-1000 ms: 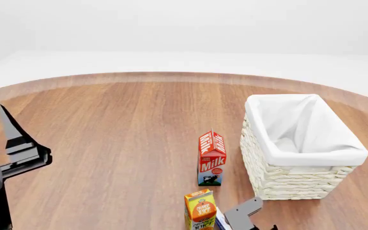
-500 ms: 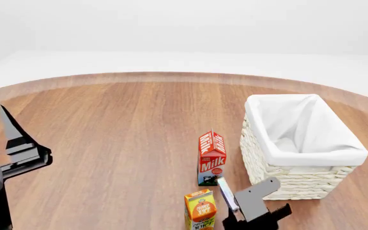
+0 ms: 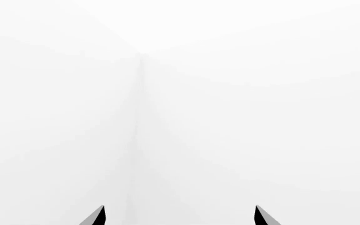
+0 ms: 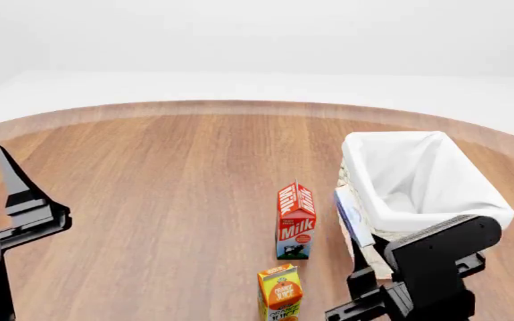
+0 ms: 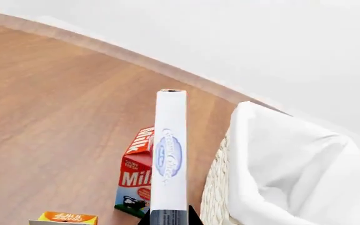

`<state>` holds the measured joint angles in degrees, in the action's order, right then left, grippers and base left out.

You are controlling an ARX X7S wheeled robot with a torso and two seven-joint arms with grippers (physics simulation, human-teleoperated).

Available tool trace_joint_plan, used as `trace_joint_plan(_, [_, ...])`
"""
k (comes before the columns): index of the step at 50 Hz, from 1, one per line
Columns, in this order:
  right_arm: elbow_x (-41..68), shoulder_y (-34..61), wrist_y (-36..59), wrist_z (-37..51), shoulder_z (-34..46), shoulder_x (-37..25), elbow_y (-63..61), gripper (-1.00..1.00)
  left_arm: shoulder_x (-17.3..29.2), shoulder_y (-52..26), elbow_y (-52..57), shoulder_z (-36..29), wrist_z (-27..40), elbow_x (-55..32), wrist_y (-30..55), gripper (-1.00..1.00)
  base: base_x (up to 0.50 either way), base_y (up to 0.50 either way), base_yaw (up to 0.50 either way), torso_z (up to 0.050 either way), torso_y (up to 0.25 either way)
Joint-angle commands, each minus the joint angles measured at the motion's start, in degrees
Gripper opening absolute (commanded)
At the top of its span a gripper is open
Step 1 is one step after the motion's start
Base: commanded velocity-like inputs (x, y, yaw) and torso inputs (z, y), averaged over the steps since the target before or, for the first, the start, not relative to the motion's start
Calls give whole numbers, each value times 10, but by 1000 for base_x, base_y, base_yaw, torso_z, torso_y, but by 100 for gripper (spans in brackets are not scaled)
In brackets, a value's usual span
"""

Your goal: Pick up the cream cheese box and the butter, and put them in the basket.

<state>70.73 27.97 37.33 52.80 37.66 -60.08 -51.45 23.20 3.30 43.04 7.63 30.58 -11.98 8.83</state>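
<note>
Holding the cream cheese box (image 4: 350, 217) clamped upright, the right gripper's (image 4: 361, 262) jaws sat lower right, the basket (image 4: 454, 215) just rightward; left gripper (image 3: 178, 216) jaws apart.

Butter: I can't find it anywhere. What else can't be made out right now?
- Butter: in no view.
- Basket floor: head view, hidden by its near rim and the right arm.
- Right gripper: cut off by the wrist view's edge; holds the cream cheese box.
- Left gripper: wrist view shows only fingertips against blank white.
</note>
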Motion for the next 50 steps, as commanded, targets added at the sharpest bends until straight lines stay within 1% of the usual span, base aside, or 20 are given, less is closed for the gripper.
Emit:
trace_joint_plan(1, [51,32,-28,28,-77,-63,-70,-100,-9,3,7,20,-14,-1,-3,100,0,0,0,0,0])
trace_joint_plan(11, [100,62,-72,43,-126,-135,-80,-100,-7,3,11,19,-12,-2,-1,100,0,0,0,0,0])
trace_joint_plan(20, [127,89,-90,45,-157,-180,-74,-100,-6,3,12,16,-11,0,0,100,0,0,0,0,1])
trace_joint_plan(32, [154,125,-95,42,-188,-211,-62,-100,-5,3,11,14,-9,0,-2,100,0,0,0,0,0])
trace_joint_plan(34, [167,143,-90,38,-197,-216,-57,-100,-5,3,11,12,-9,1,-2,100,0,0,0,0,0])
trace_joint_plan(39, [194,203,-48,37,-207,-203,-47,-100,-4,3,10,11,-10,1,-2,100,0,0,0,0,0])
trace_joint_plan(40, [205,229,-31,35,-209,-196,-41,-100,-4,2,10,10,-9,1,-2,100,0,0,0,0,0])
trace_joint_plan(43, [219,268,-1,38,-205,-180,-34,-100,-4,2,10,10,-9,1,-2,100,0,0,0,0,3])
trace_joint_plan(50, [250,410,98,15,-184,-122,21,-100,-3,2,12,9,-8,0,0,100,0,0,0,0,0])
